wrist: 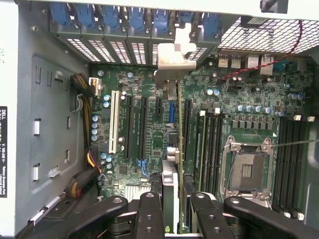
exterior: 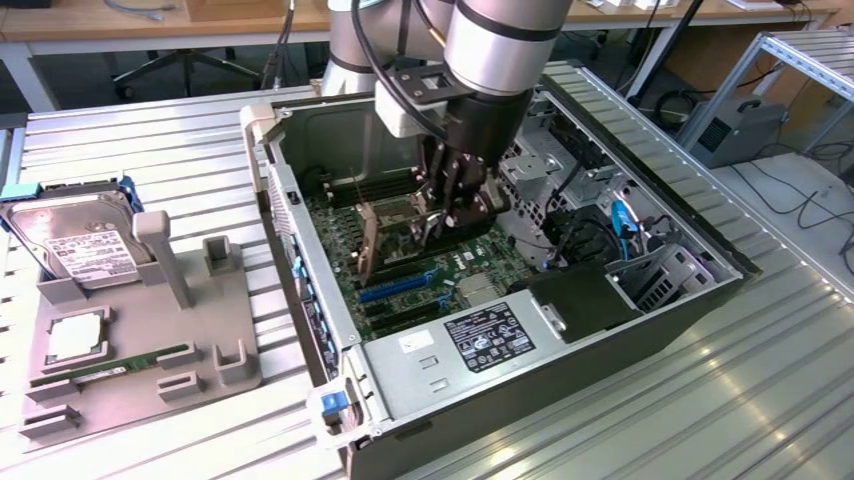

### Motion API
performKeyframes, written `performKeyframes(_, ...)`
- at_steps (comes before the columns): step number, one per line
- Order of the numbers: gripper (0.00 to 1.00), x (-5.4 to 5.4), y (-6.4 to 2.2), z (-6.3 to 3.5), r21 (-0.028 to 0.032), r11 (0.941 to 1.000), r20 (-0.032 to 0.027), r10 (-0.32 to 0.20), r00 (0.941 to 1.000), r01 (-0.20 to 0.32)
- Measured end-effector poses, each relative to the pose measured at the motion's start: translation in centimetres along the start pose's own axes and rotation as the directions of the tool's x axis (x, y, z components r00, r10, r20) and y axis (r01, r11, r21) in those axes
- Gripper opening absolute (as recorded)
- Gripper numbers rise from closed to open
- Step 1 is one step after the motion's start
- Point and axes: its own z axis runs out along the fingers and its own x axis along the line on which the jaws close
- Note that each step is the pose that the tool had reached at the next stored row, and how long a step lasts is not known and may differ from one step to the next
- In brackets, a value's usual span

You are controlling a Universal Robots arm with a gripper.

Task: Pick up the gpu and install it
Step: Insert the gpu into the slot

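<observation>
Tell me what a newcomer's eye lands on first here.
The gripper reaches down into the open computer case, its jaws closed on the gpu, which stands on edge over the motherboard. On the exterior view's left, a hard drive sits in a gray holder.

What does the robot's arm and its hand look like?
The arm is a fat, shiny silver tube with dark joints and a black cable running down it. The hand is black, with chunky jointed metal fingers that have round bolts in them.

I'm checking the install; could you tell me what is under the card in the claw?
The claw holds the gpu upright above the motherboard, near its expansion slots. The card's own edge hides whichever slot sits directly beneath it.
</observation>
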Motion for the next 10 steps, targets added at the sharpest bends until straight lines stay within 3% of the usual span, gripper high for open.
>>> performKeyframes(10, 0.27, 0.25, 0.01, 0.05, 0.0000, 1.0000, 0.0001, 0.000, 1.0000, 0.000)
